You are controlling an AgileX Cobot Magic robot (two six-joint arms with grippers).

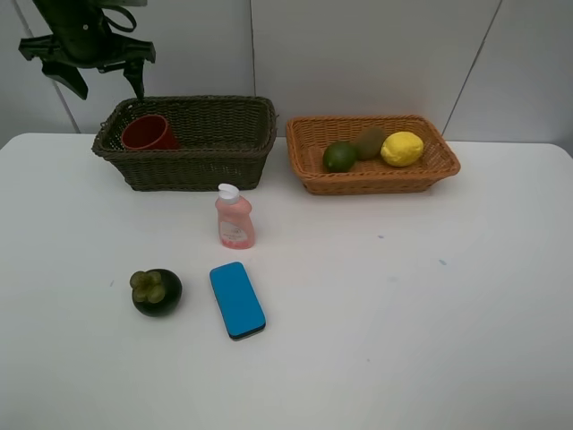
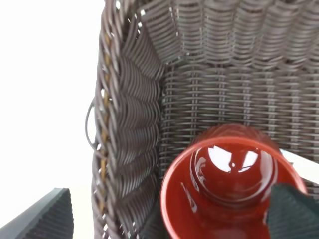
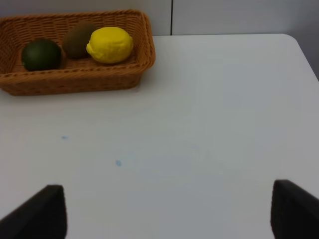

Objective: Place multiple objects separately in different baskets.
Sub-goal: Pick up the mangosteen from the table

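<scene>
glossy round red cup [image 2: 224, 189] in a corner of the dark woven basket [image 2: 129, 124], left gripper [image 1: 110, 92] above, jaws apart; right gripper [image 3: 169, 214] jaws apart too, over smooth table [image 3: 209, 124].

Cup [image 1: 148, 133] lies in basket [image 1: 197, 170], bottle [image 1: 235, 219] before it.

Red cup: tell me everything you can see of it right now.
The red cup looks like smooth, glossy plastic. It has a round rim and a darker, shiny inside that reflects light, with nothing in it. It sits inside the dark wicker basket, at the left end as the high camera sees it, close to a corner. It rests on the woven floor with its mouth turned upward, and it seems somewhat tilted. The left tool hangs open above it, not gripping it.
</scene>
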